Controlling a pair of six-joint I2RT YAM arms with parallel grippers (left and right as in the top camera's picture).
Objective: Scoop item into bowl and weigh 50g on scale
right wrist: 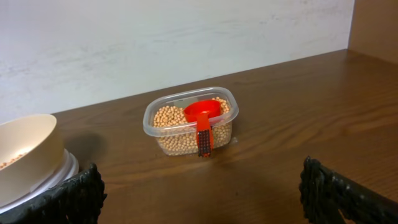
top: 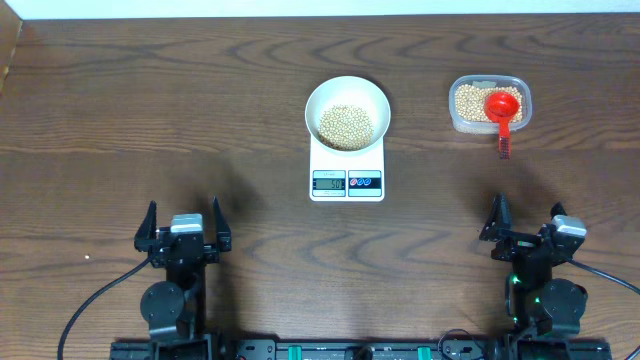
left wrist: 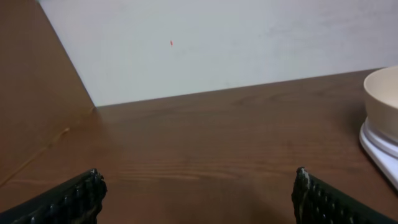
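Note:
A white bowl (top: 347,110) with a heap of beige beans (top: 345,126) stands on the white scale (top: 346,172), whose display is lit. The bowl edge (left wrist: 382,99) and scale (left wrist: 379,152) show at the right of the left wrist view, and the bowl (right wrist: 25,155) at the left of the right wrist view. A clear tub (top: 489,104) of beans (right wrist: 168,118) holds a red scoop (top: 502,112), also seen in the right wrist view (right wrist: 202,118). My left gripper (top: 184,225) is open and empty near the front left. My right gripper (top: 525,225) is open and empty at the front right.
The brown wooden table (top: 150,110) runs back to a white wall (left wrist: 217,43). A brown board (left wrist: 31,93) stands at the table's left side. Another brown panel (right wrist: 376,28) stands at the far right.

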